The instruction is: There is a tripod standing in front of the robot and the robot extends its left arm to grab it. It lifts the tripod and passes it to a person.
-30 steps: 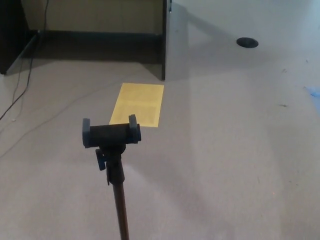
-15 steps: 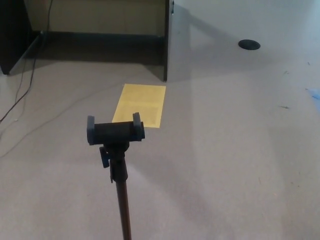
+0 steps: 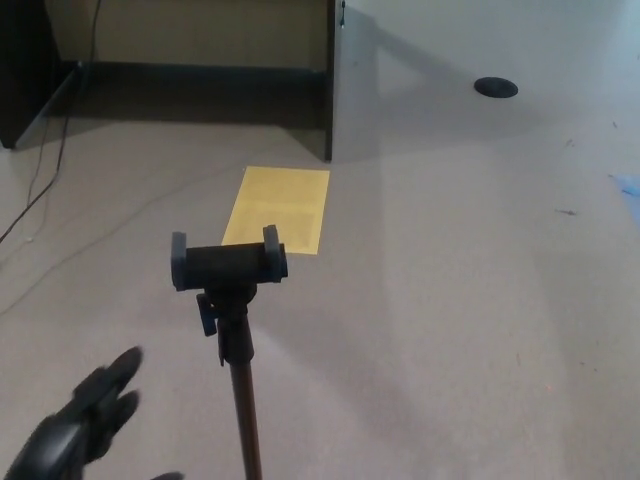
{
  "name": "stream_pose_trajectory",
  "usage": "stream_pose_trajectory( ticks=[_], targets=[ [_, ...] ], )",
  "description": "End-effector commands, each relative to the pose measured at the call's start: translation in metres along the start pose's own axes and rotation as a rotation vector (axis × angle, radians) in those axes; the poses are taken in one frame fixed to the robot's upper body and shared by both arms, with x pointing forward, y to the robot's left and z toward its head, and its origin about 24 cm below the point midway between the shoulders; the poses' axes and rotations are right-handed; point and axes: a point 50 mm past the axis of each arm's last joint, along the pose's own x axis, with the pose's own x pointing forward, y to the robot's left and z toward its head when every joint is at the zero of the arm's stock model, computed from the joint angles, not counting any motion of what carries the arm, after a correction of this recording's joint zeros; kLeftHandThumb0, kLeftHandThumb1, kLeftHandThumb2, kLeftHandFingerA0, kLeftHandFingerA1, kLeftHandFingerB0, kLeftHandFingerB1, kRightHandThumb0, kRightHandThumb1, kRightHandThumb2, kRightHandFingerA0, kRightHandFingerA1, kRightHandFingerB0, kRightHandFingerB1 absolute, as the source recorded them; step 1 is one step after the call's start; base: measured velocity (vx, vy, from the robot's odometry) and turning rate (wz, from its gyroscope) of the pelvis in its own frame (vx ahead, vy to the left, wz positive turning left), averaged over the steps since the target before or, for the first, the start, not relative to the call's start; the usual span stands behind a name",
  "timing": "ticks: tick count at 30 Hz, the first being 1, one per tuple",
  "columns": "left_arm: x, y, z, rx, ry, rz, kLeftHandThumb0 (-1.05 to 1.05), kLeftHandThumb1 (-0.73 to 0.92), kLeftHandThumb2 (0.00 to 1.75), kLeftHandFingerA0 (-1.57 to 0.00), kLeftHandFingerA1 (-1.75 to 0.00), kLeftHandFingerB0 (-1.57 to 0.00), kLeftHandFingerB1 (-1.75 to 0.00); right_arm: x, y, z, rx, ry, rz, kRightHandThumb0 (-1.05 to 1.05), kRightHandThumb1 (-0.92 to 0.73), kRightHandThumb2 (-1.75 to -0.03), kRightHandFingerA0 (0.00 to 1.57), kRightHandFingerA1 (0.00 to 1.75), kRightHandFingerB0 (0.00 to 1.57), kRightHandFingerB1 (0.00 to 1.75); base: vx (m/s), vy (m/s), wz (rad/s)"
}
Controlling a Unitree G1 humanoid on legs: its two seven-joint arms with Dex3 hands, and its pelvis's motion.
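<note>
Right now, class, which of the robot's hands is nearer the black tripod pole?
Left. The left hand, fingers spread, hovers just left of the black tripod pole, not touching. The right hand is out of view.

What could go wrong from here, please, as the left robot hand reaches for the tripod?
1. The left robot hand is open, low and left of the tripod; a sideways bump against the thin pole could tip it.
2. Only the pole lies near; closing too early would miss it.
3. The phone clamp makes the top heavy, so a low grasp may let it swing.
</note>
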Motion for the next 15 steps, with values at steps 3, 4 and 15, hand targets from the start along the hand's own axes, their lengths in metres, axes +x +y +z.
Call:
stream_pose_trajectory(
  ticks=[3, 4, 15],
  targets=[
    [0.011, -0.020, 0.011, -0.032, 0.020, -0.072, -0.69, 0.40, 0.80, 0.00, -0.11, 0.00, 0.00, -0.001, -0.005, -0.003, -0.002, 0.009, -0.006, -0.40, -0.70, -0.61, 0.56, 0.38, 0.37, 0.32, 0.00, 0.000, 0.00],
    [0.012, -0.024, 0.012, -0.048, 0.024, -0.074, -0.67, 0.39, 0.80, 0.00, -0.12, 0.00, -0.01, -0.001, -0.006, -0.003, -0.005, 0.009, -0.006, -0.48, -0.57, -0.82, 0.50, 0.51, 0.31, 0.44, 0.00, 0.000, 0.00],
    [0.014, -0.044, 0.004, -0.161, 0.068, -0.098, -0.63, 0.37, 0.79, 0.00, -0.17, 0.00, -0.08, -0.002, -0.008, -0.005, -0.009, 0.015, 0.002, -0.46, -0.57, -0.84, 0.49, 0.52, 0.30, 0.45, 0.00, 0.000, 0.00]
  ],
)
